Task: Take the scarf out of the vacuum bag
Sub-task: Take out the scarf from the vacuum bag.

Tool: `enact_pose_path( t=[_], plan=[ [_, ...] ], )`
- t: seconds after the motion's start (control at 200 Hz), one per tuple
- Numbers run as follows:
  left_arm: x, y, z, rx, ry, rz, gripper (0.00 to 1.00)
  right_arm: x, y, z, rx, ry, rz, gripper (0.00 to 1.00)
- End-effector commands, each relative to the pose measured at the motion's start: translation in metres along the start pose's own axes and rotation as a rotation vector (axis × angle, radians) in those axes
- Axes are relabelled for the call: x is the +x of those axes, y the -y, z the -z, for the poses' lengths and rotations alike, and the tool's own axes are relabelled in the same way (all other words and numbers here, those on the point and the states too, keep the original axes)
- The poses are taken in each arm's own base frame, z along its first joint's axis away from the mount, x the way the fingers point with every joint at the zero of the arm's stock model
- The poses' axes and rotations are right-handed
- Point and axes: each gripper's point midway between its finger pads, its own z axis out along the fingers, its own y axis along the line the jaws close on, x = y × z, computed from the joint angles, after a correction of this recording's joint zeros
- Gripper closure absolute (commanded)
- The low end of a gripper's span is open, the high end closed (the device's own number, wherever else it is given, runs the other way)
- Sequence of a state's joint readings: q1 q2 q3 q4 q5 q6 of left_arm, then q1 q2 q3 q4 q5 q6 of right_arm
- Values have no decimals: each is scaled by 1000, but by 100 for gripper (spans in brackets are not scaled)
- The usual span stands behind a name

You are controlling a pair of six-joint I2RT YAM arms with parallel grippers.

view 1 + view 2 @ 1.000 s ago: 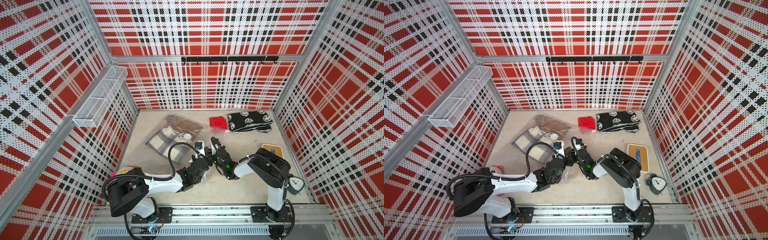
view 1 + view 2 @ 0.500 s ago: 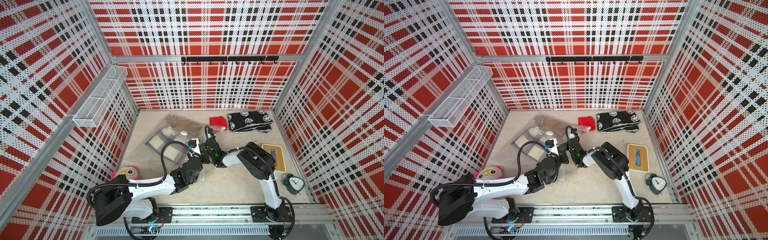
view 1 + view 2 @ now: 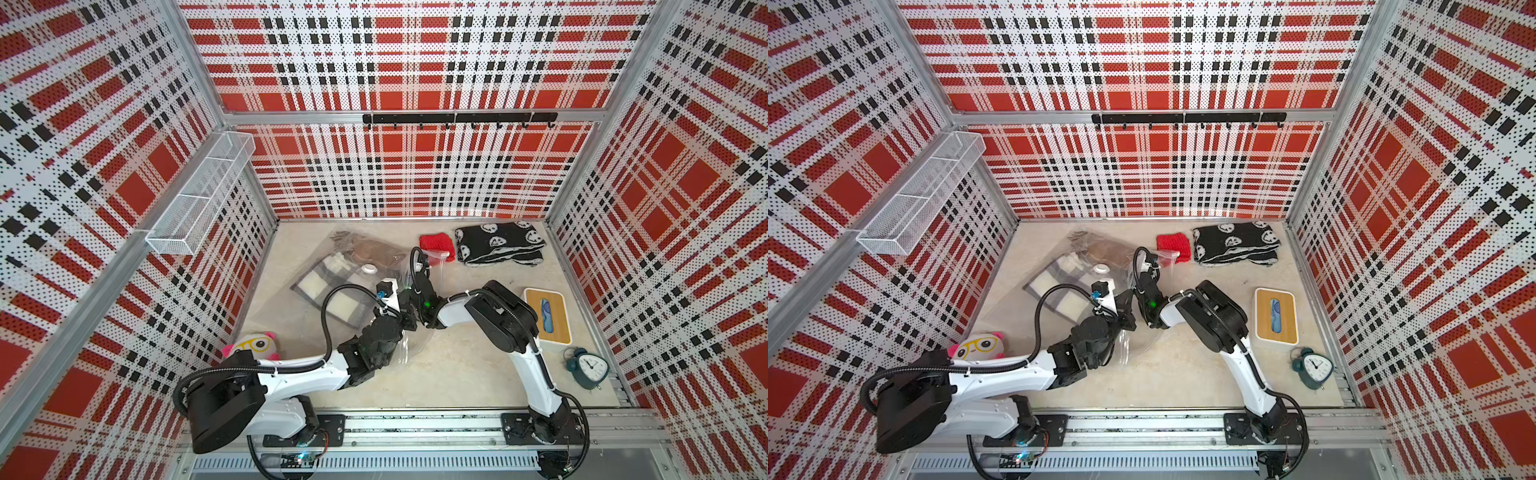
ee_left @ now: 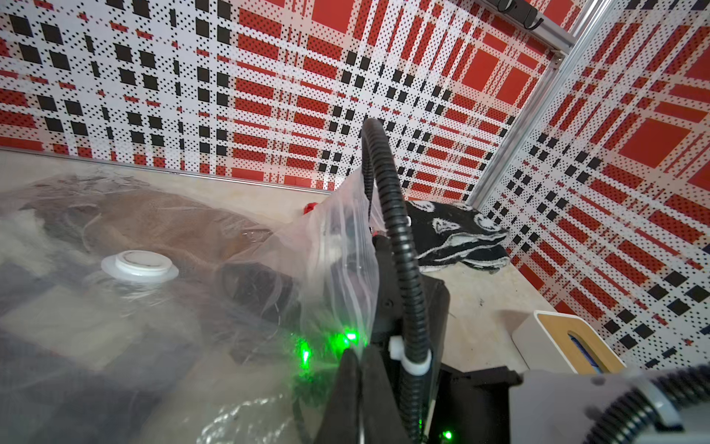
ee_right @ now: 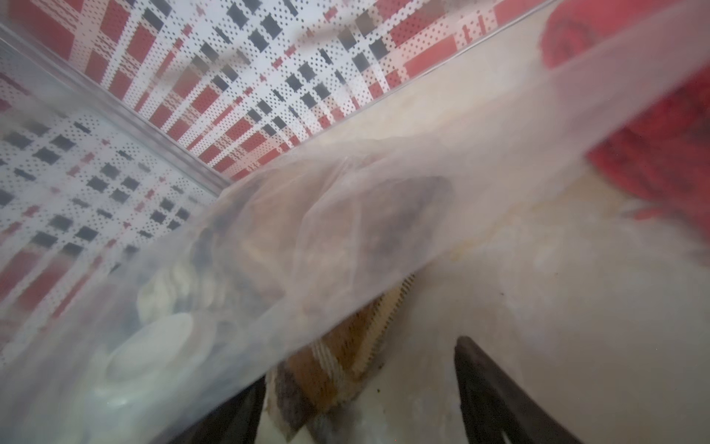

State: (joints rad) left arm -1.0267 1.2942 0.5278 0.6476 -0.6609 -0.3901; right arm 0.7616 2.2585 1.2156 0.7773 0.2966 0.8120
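Note:
The clear vacuum bag (image 3: pixel 316 307) lies at the middle left of the floor in both top views, its white valve (image 3: pixel 368 269) facing up. Inside it are the brown scarf (image 3: pixel 374 254) and a folded grey-and-cream checked cloth. My left gripper (image 4: pixel 359 357) is shut on the bag's raised plastic edge (image 4: pixel 338 246). My right gripper (image 5: pixel 361 365) stands open at the bag's mouth, its jaws wide apart. A striped brown end of the scarf (image 5: pixel 342 357) lies between them under the plastic film. In a top view the two grippers (image 3: pixel 409 309) meet next to the valve.
At the back lie a red knit piece (image 3: pixel 435 245) and a black-and-white patterned cloth (image 3: pixel 498 243). A wood-topped tissue box (image 3: pixel 545 315) and an alarm clock (image 3: pixel 588 365) are on the right. A plush toy (image 3: pixel 253 345) sits front left, and a wire basket (image 3: pixel 203 195) hangs on the left wall.
My right gripper has pushed toward the back left into the bag's mouth and opened wider. The left arm has risen a little, still pinching the bag's edge, uncovering the plush toy.

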Motion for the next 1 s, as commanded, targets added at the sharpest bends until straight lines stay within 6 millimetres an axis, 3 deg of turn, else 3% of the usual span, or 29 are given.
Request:
enact_pose_path(
  t=[0.0,0.251,0.471,0.561,0.722,0.782,0.852,0.882,0.997],
  plan=[
    [-10,13,-2,58,26,19,100,-9,-3,-8,1,60,-45,21],
    [-13,18,-8,68,28,-11,100,9,-11,-21,-45,26,-98,24],
    [-22,24,-3,103,44,5,100,11,-5,-46,-8,8,-109,23],
    [-21,21,-1,98,44,5,100,10,-4,-51,-2,13,-115,31],
    [-20,14,4,90,46,14,100,5,-7,-54,-42,15,-137,65],
    [-21,10,6,76,52,16,100,3,-12,-48,-61,20,-118,61],
    [-21,2,3,57,52,20,100,1,-16,-34,-98,17,-112,34],
    [-20,-1,2,55,47,22,100,-2,-18,-28,-113,19,-107,26],
    [-17,-9,-1,47,41,19,100,2,-25,-4,-166,-30,-107,19]
  ],
)
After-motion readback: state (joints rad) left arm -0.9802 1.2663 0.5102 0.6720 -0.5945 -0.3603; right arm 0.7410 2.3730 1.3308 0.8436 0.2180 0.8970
